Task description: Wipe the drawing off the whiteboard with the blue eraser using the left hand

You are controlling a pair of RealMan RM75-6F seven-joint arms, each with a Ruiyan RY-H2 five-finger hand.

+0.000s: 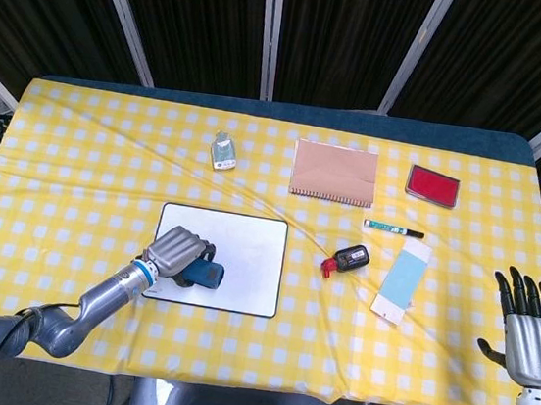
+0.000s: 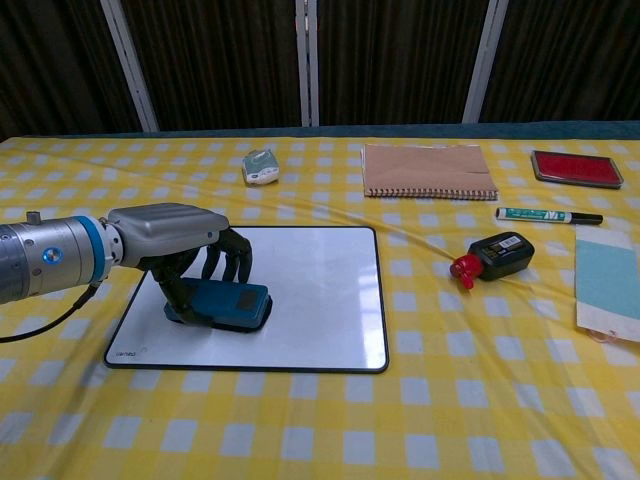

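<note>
Left hand [image 2: 175, 240] has its fingers wrapped round the blue eraser [image 2: 228, 304], pressed lengthwise on the whiteboard's [image 2: 320, 300] lower-left (clean-looking board stretches rightward), right hand [image 1: 535, 339] idle, fingers spread.

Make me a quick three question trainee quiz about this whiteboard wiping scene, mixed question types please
1. True or false: the left hand holds the blue eraser on the whiteboard.
2. What lies between the whiteboard and the light blue card? A. red stamp pad B. black bottle with red cap C. notebook
3. Fill in: the green marker lies in front of the ____ notebook.

Key: 1 true. 2 B, the bottle. 3 brown, the notebook.
</note>
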